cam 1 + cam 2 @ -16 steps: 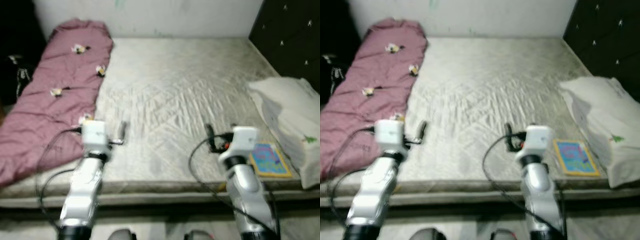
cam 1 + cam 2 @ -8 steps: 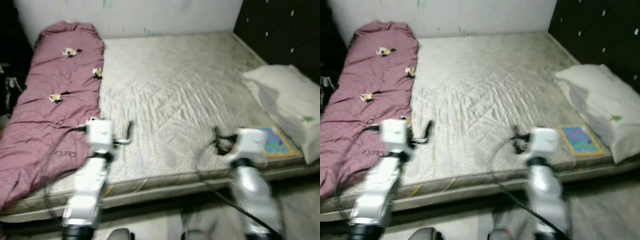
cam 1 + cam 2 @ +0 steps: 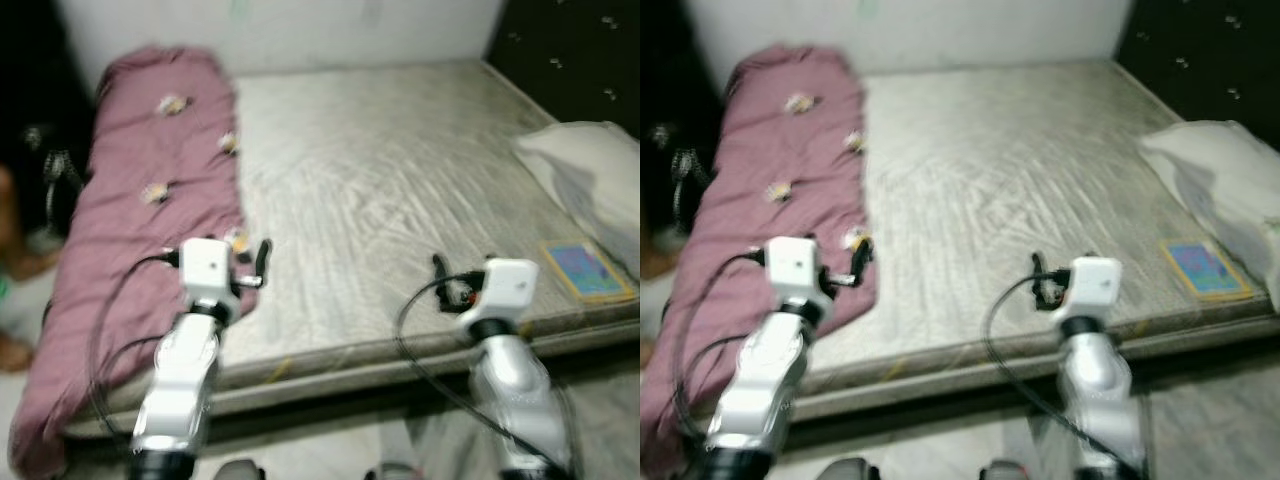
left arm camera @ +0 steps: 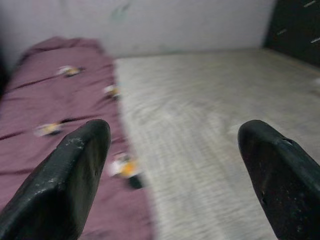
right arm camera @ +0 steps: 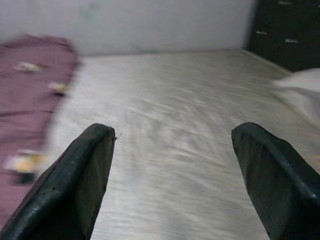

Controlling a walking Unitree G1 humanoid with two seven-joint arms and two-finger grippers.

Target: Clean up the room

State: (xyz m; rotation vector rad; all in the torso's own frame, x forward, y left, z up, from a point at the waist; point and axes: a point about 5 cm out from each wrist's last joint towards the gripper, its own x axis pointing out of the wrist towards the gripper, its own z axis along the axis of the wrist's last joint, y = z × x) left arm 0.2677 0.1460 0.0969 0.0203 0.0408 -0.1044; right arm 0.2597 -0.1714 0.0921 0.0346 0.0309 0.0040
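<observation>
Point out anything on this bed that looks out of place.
The blanket lies bunched along the mattress's left side, its end drooping over the front edge. A book sits at the front right corner beside the pillow.

Silver arms, black claws, cables

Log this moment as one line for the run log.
stage: facing bed | left gripper: open, empty, raised | right gripper: open, empty, raised | maroon blanket at left | book by pillow
</observation>
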